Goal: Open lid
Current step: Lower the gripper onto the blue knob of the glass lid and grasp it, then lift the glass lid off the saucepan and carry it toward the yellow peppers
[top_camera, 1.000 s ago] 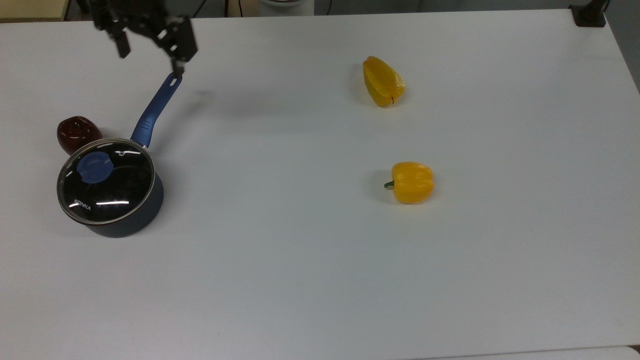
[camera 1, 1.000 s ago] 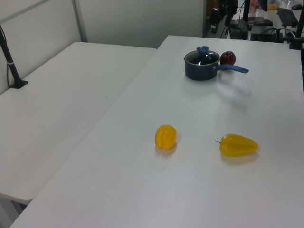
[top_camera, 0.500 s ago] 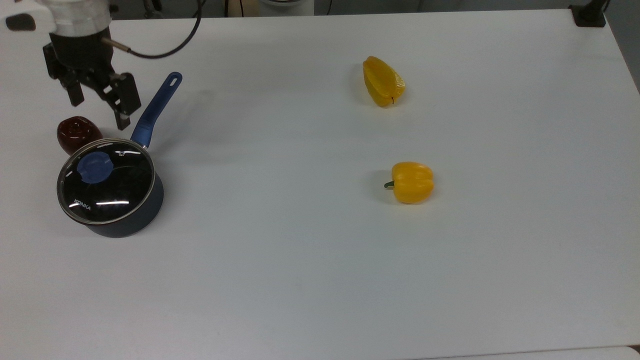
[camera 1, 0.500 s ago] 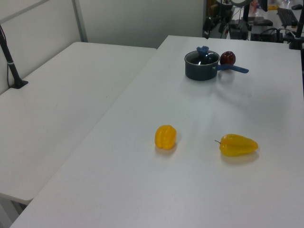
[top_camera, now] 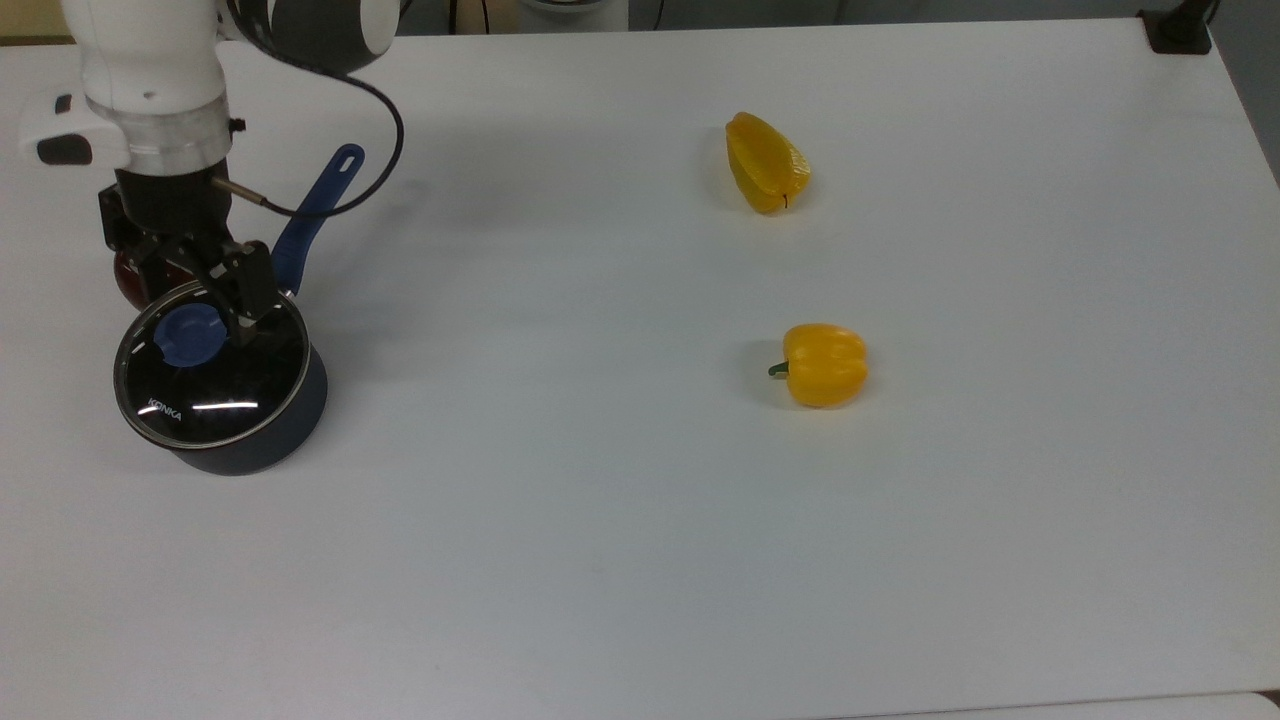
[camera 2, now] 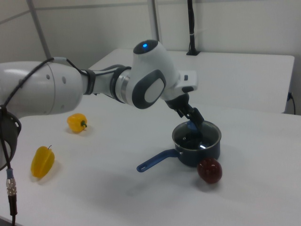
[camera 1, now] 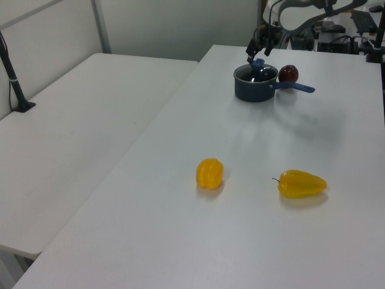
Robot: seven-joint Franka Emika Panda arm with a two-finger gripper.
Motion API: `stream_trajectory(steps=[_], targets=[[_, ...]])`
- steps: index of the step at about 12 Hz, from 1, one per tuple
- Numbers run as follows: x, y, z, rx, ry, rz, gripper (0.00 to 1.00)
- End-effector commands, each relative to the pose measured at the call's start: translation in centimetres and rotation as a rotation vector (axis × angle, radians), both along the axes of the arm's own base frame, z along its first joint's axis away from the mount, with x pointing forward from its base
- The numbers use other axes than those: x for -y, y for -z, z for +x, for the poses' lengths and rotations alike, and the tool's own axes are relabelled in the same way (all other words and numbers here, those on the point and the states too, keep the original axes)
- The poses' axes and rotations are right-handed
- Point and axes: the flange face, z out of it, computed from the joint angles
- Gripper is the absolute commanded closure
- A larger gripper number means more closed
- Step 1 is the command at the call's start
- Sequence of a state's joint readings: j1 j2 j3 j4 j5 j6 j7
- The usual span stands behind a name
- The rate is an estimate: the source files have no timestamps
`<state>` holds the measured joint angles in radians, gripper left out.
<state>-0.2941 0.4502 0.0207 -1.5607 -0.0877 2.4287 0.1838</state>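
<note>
— So where is the pincer (top_camera: pixel 196 296) right now?

— Above the far edge of the lid (top_camera: pixel 211 361) in the top view, fingers spread apart and pointing down, one on each side of the blue knob (top_camera: pixel 190 335). Whether they touch the knob, I cannot tell.

— And the lid itself?

— Seated flat on the dark blue saucepan (top_camera: pixel 262 430), glass with a thin metal rim and "KONKA" lettering near its lower edge in the top view. The saucepan stands at the top view's left on the white tabletop (top_camera: pixel 640 560), its long blue handle (top_camera: pixel 312 218) running up and to the right.

— Anything beside it?

— A dark red apple (camera 2: pixel 209 170) just beside the pot; in the right view it sits in front of the pot, away from the handle. In the top view the arm (top_camera: pixel 150 80) mostly covers it.

— What else is on the tabletop?

— Two yellow bell peppers, well apart from the pot: a long one (top_camera: pixel 765 163) further up in the top view, and a rounder one (top_camera: pixel 823 364) with a green stem below it.
</note>
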Motion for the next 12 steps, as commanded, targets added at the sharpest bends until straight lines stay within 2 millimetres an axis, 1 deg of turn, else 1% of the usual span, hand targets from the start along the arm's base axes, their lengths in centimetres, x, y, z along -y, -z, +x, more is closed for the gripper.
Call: stream_trajectory(steps=[1, 3, 4, 6, 7, 8, 10, 11, 12], targets=[[1.3, 1.1, 0.0, 0.006, 0.001, -0.030, 0.00], [1.1, 1.6, 0.2, 0.008, -0.005, -0.035, 0.00], [0.7, 1.8, 0.3, 0.003, -0.015, -0.040, 0.06], [0.1, 1.8, 0.5, 0.000, -0.024, -0.047, 0.34], [-0.1, 1.7, 0.5, 0.006, -0.009, -0.040, 0.43], [-0.2, 1.6, 0.5, 0.008, -0.001, -0.037, 0.50], [-0.9, 1.0, 0.6, 0.017, -0.007, -0.037, 0.68], [-0.9, 0.6, 0.5, 0.019, -0.003, -0.036, 0.69], [-0.6, -0.6, 0.1, 0.027, 0.001, -0.040, 0.69]])
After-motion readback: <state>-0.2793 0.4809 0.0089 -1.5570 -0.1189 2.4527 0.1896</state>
